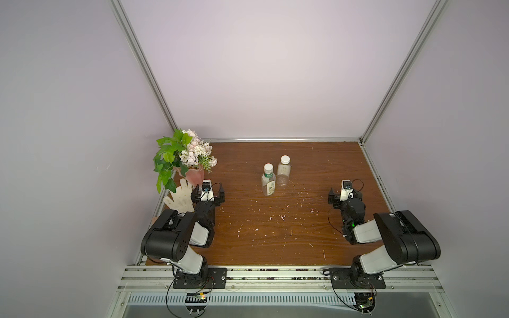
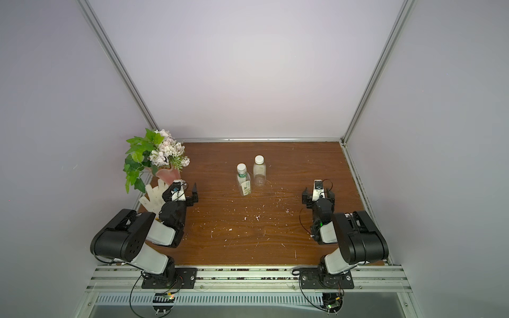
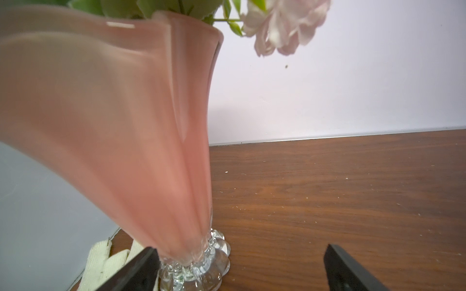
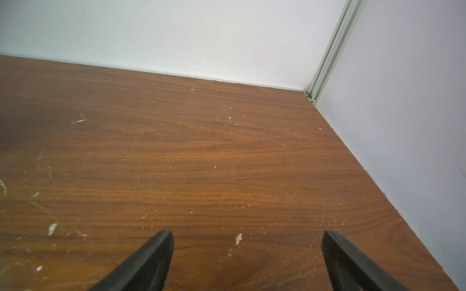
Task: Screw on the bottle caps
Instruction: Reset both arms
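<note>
Two clear bottles stand side by side at the middle back of the wooden table in both top views. The labelled bottle point(image 1: 268, 183) with a green neck ring carries a white cap point(image 1: 268, 166). The plain bottle point(image 1: 283, 173) behind it carries another white cap point(image 1: 285, 159). How tight the caps sit cannot be told. My left gripper point(image 1: 208, 192) is open near the table's left edge, far from the bottles, with nothing between its fingers point(image 3: 148, 262). My right gripper point(image 1: 345, 193) is open over bare table at the right point(image 4: 248, 235). Neither wrist view shows a bottle.
A pink vase point(image 3: 113, 126) with flowers point(image 1: 192, 150) stands on a glass foot close in front of my left gripper point(image 3: 240, 252), one finger beside the foot. A white glove point(image 1: 179, 196) lies next to it. Walls enclose the table point(image 1: 275, 234) on three sides; white flecks litter it.
</note>
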Action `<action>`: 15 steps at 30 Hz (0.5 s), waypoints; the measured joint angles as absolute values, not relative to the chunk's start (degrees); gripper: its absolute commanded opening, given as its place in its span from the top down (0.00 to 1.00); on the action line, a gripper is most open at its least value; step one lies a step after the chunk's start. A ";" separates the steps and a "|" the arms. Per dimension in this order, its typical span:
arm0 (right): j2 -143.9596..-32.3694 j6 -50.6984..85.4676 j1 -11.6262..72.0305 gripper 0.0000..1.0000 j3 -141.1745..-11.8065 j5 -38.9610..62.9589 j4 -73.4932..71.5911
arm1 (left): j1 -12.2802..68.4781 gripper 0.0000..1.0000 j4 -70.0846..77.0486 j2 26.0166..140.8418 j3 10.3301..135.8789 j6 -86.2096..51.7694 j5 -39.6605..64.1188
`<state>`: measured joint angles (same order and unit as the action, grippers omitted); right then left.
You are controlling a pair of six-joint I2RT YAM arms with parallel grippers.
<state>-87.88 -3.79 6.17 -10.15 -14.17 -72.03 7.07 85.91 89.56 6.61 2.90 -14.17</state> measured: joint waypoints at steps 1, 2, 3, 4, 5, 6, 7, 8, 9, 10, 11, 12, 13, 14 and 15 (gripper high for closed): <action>-87.85 -3.60 6.04 0.01 -10.59 -13.72 -72.20 | 7.07 0.01 85.91 89.56 6.61 2.85 -14.17; -87.85 -3.51 5.93 0.01 -11.00 -13.13 -72.25 | 7.07 0.01 85.91 89.56 6.61 2.81 -14.17; -87.85 -3.40 5.91 0.01 -11.27 -12.86 -72.23 | 7.07 0.01 85.91 89.56 6.61 2.76 -14.17; -87.85 -3.36 5.91 0.01 -11.33 -12.62 -72.27 | 7.07 0.01 85.91 89.56 6.61 2.74 -14.17; -87.85 -3.27 5.91 0.01 -11.33 -12.38 -72.23 | 7.07 0.01 85.91 89.56 6.61 2.72 -14.17; -87.85 -3.18 5.91 0.01 -11.33 -12.03 -72.18 | 7.07 0.01 85.91 89.56 6.61 2.72 -14.17; -87.85 -3.16 5.91 0.01 -11.33 -11.88 -72.18 | 7.07 0.01 85.91 89.56 6.61 2.72 -14.17; -87.85 -3.11 5.91 0.01 -11.33 -11.68 -72.20 | 7.07 0.01 85.91 89.56 6.61 2.72 -14.17; -87.85 -3.09 5.91 0.01 -11.33 -11.64 -72.18 | 7.07 0.01 85.89 89.56 6.61 2.72 -14.17; -87.85 -3.05 5.91 0.01 -11.33 -11.62 -72.18 | 7.07 0.01 85.76 89.56 6.66 2.68 -14.17; -87.85 -3.01 5.91 0.01 -11.33 -11.62 -72.18 | 6.85 0.01 84.97 89.54 6.98 2.33 -13.93; -87.85 -2.98 5.91 0.01 -11.33 -11.60 -72.18 | 6.33 0.01 83.72 89.52 7.60 2.02 -13.34; -87.85 -2.98 5.91 0.01 -11.33 -11.62 -72.18 | 5.69 0.01 82.54 89.52 8.40 1.80 -12.69; -87.85 -2.96 5.91 0.01 -11.33 -11.60 -72.20 | 5.23 0.01 81.87 89.52 9.02 1.65 -12.16; -87.85 -2.96 5.91 0.01 -11.33 -11.60 -72.18 | 5.02 0.01 81.65 89.52 9.32 1.56 -11.94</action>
